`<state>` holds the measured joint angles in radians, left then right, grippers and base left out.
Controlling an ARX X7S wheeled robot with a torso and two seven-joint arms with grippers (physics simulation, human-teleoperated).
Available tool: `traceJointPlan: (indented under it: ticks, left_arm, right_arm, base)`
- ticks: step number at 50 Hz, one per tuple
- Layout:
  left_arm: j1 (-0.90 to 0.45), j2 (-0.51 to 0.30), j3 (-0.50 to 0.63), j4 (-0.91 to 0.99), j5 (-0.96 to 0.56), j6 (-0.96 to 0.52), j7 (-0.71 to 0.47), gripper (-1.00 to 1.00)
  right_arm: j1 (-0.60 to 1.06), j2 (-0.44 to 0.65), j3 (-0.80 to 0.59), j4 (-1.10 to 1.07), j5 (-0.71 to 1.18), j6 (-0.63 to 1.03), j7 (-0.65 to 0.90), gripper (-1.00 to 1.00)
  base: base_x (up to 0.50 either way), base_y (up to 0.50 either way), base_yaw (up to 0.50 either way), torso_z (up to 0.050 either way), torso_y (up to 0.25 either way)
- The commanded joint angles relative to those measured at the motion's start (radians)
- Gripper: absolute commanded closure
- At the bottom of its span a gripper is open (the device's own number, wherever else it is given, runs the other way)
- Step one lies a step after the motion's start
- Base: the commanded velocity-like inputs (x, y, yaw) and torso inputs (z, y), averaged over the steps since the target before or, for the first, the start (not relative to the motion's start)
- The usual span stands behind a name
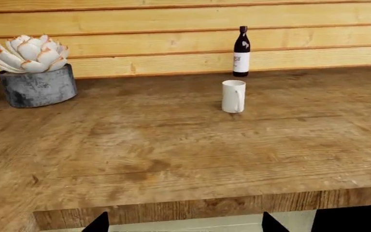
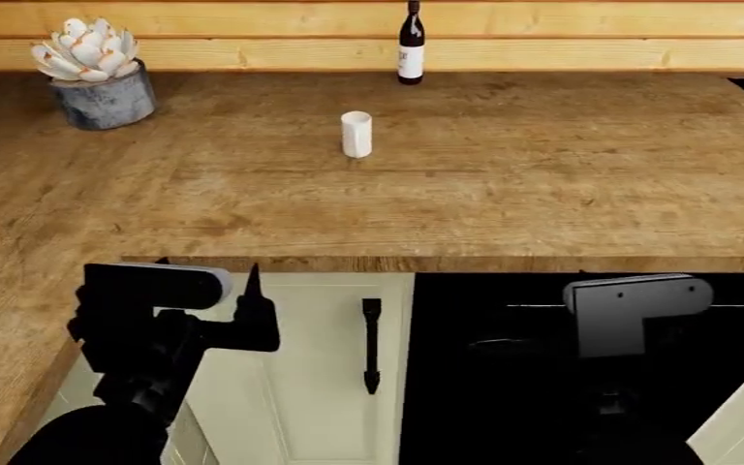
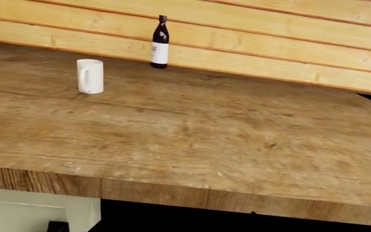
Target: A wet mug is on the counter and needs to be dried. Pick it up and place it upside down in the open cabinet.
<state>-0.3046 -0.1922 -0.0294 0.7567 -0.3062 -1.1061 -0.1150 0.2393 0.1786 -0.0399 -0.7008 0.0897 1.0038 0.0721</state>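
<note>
Counter [image 2: 502,194] bears mug [image 2: 356,134], bottle [image 2: 411,44], seemingly succulent pot [image 2: 98,85].

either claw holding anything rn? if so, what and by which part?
Nothing held. The mug stands alone on the counter, untouched, both arms below the front edge. Left claw tips are apart with nothing between; right claw is partly visible, its tips apart too.

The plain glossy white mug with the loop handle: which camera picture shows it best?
The left wrist view: there the plain glossy white mug looks largest, upright, its handle clearly showing. The right wrist view shows the mug almost as well, handle visible. The head view shows it small, from above, with no handle discernible.
</note>
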Motion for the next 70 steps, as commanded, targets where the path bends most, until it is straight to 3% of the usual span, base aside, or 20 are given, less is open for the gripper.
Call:
traceJointPlan:
  ticks: [1,8,57,63,70]
  left_arm:
    - [-0.005,-0.002,0.012,0.001,-0.011,-0.011,-0.008,-1.0]
    - [-0.013,-0.001,0.013,0.006,-0.019,-0.023,-0.012,-1.0]
    - [-0.016,-0.012,0.01,0.005,-0.055,-0.028,-0.036,-1.0]
    - [-0.048,-0.022,0.005,0.016,-0.079,-0.087,-0.031,-1.0]
    - [-0.174,-0.015,-0.02,0.019,-0.151,-0.278,-0.014,-1.0]
  right_arm:
    - [0.004,0.003,0.017,-0.01,0.007,0.014,0.008,-1.0]
    - [0.013,0.005,0.022,-0.021,0.017,0.035,0.007,-1.0]
    - [0.011,0.022,0.021,-0.045,0.056,0.048,0.014,-1.0]
    - [0.023,0.031,0.036,-0.085,0.069,0.112,0.014,-1.0]
    - [0.038,0.038,0.057,-0.112,0.079,0.161,0.015,-1.0]
  base:
    - [0.0,0.0,0.0,0.0,0.0]
    - [0.02,0.0,0.0,0.0,0.0]
    - [0.45,0.02,0.0,0.0,0.001]
    - [0.0,0.0,0.0,0.0,0.0]
    - [0.0,0.0,0.0,0.0,0.0]
